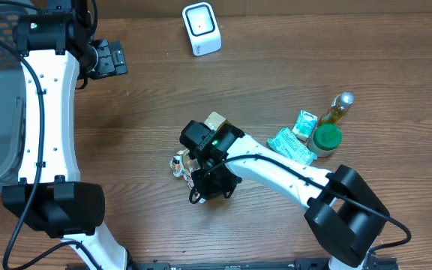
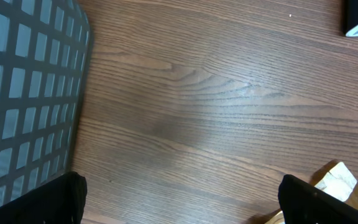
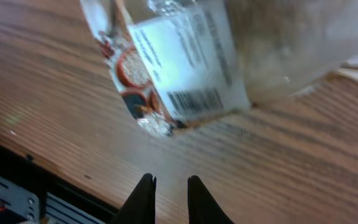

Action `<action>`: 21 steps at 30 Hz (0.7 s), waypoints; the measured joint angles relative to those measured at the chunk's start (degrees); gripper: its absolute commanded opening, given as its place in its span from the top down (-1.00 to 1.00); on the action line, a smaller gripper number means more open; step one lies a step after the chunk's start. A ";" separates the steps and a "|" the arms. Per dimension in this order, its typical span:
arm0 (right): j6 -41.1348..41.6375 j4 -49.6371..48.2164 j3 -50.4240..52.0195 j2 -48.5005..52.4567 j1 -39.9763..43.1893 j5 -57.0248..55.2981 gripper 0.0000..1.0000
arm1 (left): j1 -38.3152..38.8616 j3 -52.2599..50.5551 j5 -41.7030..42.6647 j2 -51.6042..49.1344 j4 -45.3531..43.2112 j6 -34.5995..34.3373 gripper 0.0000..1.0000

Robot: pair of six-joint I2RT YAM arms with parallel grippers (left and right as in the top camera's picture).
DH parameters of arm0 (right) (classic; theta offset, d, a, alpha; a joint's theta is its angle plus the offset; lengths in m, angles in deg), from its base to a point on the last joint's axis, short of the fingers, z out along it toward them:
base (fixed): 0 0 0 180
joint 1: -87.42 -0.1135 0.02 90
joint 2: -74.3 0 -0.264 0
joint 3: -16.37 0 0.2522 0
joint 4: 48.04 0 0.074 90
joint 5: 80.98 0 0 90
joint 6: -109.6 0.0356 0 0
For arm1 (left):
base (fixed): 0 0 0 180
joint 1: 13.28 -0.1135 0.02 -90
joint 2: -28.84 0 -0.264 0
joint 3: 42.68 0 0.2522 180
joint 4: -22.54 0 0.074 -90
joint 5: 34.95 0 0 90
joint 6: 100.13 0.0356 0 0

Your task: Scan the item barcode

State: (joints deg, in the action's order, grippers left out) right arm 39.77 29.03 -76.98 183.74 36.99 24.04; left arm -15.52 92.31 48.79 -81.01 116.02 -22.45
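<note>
Resting centrally, packet (image 3: 179, 68) — open table (image 1: 276, 75) around

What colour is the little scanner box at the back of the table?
The scanner is white. The overhead view shows it best.

2 white arms (image 1: 47, 112), black joints (image 1: 51, 206)
</note>
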 measured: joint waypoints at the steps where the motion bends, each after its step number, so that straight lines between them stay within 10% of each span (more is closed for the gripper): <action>1: 0.00 0.37 0.00 0.00 0.02 0.02 0.69 | 0.00 0.00 0.00 0.00 0.02 0.00 -0.99; 21: 0.57 -5.90 5.03 0.00 0.07 -0.26 0.58 | 0.00 0.00 0.00 0.00 0.00 0.00 -0.99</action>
State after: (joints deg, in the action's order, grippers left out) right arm 40.33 23.13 -71.95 183.74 37.06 23.78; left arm -15.52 92.31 48.79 -81.01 116.02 -22.45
